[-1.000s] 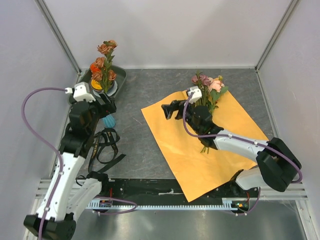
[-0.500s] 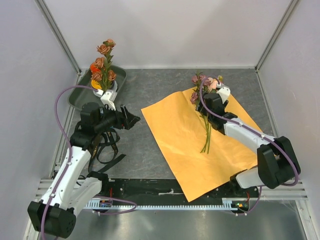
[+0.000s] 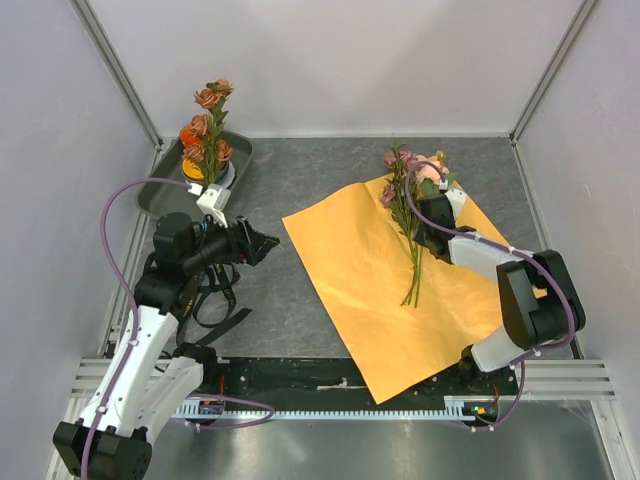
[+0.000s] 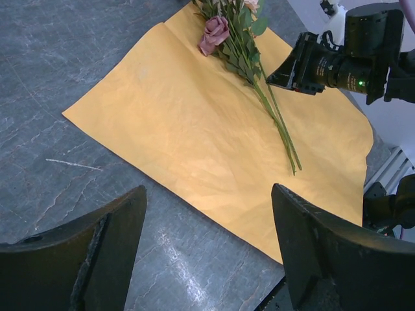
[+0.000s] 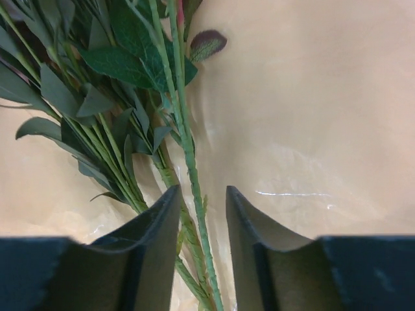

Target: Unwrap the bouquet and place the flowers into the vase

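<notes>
The flowers (image 3: pixel 414 275) lie loose on the unfolded orange paper sheet (image 3: pixel 350 290), heads at its far corner, so the stems are free to take. The right gripper (image 5: pixel 202 220) is half-closed around the stems, not yet pinching. The left gripper (image 4: pixel 207 191), left of the sheet, is wide open and empty.

Orange paper sheet (image 3: pixel 345 265), green stems (image 3: pixel 414 272), mauve and peach roses (image 3: pixel 412 162), grey veined table (image 3: pixel 300 175).
</notes>
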Action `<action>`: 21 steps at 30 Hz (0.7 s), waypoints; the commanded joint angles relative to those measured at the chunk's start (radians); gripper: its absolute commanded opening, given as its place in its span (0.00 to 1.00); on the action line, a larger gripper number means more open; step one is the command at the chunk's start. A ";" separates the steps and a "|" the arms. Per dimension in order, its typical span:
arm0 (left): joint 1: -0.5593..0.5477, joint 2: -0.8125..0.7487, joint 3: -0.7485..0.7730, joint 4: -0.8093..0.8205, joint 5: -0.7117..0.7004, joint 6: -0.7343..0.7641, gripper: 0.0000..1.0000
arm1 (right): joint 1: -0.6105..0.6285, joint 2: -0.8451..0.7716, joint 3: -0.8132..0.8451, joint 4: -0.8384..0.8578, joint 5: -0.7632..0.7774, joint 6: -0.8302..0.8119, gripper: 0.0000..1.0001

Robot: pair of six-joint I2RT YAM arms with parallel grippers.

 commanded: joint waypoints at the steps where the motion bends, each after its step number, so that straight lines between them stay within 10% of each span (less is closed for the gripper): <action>1: -0.001 -0.007 -0.008 0.030 0.033 0.023 0.84 | -0.009 0.023 0.029 0.017 -0.016 -0.009 0.39; 15: -0.001 0.002 -0.011 0.032 0.039 0.018 0.83 | -0.023 0.095 0.081 -0.006 -0.065 -0.050 0.33; 21: -0.001 0.005 -0.012 0.033 0.036 0.018 0.83 | -0.021 0.021 0.077 -0.009 0.042 -0.079 0.00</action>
